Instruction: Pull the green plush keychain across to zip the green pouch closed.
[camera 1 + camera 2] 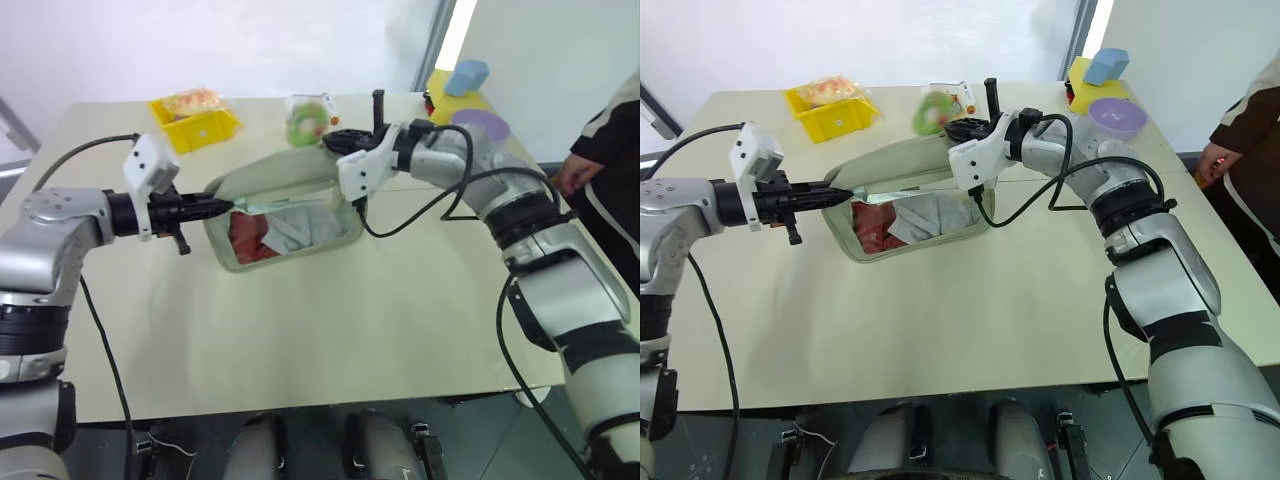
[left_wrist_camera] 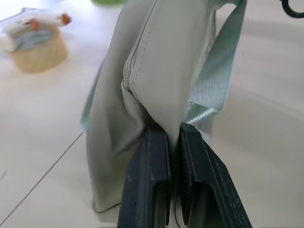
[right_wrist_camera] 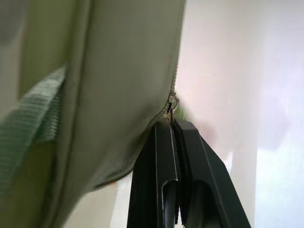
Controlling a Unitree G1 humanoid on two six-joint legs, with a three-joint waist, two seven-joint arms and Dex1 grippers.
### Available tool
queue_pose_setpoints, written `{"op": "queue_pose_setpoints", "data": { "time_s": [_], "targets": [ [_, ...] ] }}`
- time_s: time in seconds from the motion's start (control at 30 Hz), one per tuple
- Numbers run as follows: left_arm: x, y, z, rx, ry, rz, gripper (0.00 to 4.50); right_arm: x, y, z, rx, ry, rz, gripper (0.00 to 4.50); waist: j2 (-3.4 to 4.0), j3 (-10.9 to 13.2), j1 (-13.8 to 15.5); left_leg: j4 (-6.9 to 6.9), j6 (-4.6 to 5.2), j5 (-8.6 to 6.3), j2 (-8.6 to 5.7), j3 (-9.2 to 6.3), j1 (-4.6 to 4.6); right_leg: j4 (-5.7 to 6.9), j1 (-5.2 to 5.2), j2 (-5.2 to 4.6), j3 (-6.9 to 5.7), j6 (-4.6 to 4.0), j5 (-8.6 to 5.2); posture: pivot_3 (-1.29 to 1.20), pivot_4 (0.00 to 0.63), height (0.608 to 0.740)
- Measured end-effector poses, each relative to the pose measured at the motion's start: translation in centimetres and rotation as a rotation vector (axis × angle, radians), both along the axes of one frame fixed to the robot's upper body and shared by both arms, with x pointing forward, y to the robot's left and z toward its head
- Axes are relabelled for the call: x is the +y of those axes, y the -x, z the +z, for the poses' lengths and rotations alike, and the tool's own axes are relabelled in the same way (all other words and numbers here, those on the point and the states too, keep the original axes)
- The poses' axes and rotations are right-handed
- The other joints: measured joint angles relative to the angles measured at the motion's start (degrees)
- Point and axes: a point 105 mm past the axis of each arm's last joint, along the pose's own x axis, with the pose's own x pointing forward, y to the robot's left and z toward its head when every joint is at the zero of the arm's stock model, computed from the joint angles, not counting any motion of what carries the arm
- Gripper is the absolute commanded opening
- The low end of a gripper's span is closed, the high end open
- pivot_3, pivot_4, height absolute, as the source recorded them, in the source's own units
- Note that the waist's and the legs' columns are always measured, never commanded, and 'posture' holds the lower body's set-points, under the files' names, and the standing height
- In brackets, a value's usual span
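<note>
Pinching the green pouch [image 1: 285,215] at its left end, left gripper [image 1: 222,207] clamped on fabric; right gripper [image 3: 172,124] closed at the zipper pull.

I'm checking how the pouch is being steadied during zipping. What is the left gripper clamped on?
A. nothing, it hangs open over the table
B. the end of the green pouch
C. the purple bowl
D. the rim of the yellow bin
B. In the left wrist view the left gripper has its two black fingers pinched shut on the fabric at the end of the green pouch.
</note>
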Motion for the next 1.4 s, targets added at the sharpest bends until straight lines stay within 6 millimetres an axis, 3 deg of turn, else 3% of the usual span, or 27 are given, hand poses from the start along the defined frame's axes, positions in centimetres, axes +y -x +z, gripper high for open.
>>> {"op": "queue_pose_setpoints", "data": {
  "time_s": [0.2,0.47,0.7,1.0,1.23,1.4],
  "targets": [
    [-1.9,-0.3,-0.2,-0.011,0.011,-0.063,0.00,-3.1,0.6,-0.2,0.022,-0.032,-0.167,0.03,0.04,0.0,0.4,0.05,0.01,0.00,0.01,0.00,-0.02,0.01,0.00,-0.06,0.01,0.01,0.00,0.00,0.150,0.739],
    [-2.6,-0.6,-0.2,-0.026,0.009,-0.095,0.00,-4.8,1.1,-0.7,0.089,-0.130,-0.284,0.03,0.04,0.0,1.5,0.06,0.01,-0.01,-0.07,0.04,-0.01,-0.03,0.00,-0.05,0.01,0.01,0.00,0.00,0.150,0.739],
    [-2.2,-1.1,-0.1,-0.032,0.011,-0.082,0.00,-4.4,1.0,-0.3,0.177,-0.258,-0.295,0.03,0.04,0.0,1.7,0.07,0.02,-0.01,-0.09,0.05,-0.03,-0.05,0.00,-0.04,0.01,0.01,0.00,0.00,0.150,0.739],
    [-1.0,-1.4,-0.2,-0.029,-0.012,-0.038,0.00,-2.8,0.9,-1.0,0.668,-0.704,-0.287,0.03,0.04,0.0,1.5,0.06,0.02,-0.01,-0.05,0.03,-0.01,-0.01,0.01,-0.01,0.00,0.01,0.00,0.00,0.150,0.739],
    [-0.7,-1.4,-0.1,-0.040,-0.030,-0.037,0.00,-2.9,1.3,-0.7,0.958,-0.861,-0.298,0.03,0.04,0.0,1.5,0.05,0.04,-0.02,-0.06,0.04,-0.01,-0.01,0.00,0.01,0.00,0.01,0.00,0.00,0.150,0.739],
    [-0.6,-1.3,-0.1,-0.042,-0.033,-0.037,0.00,-2.9,1.3,-0.6,1.007,-0.893,-0.296,0.03,0.04,0.0,1.6,0.05,0.05,-0.03,-0.08,0.04,-0.02,-0.02,0.00,0.00,0.00,0.01,0.00,0.00,0.150,0.739]
  ]
}}
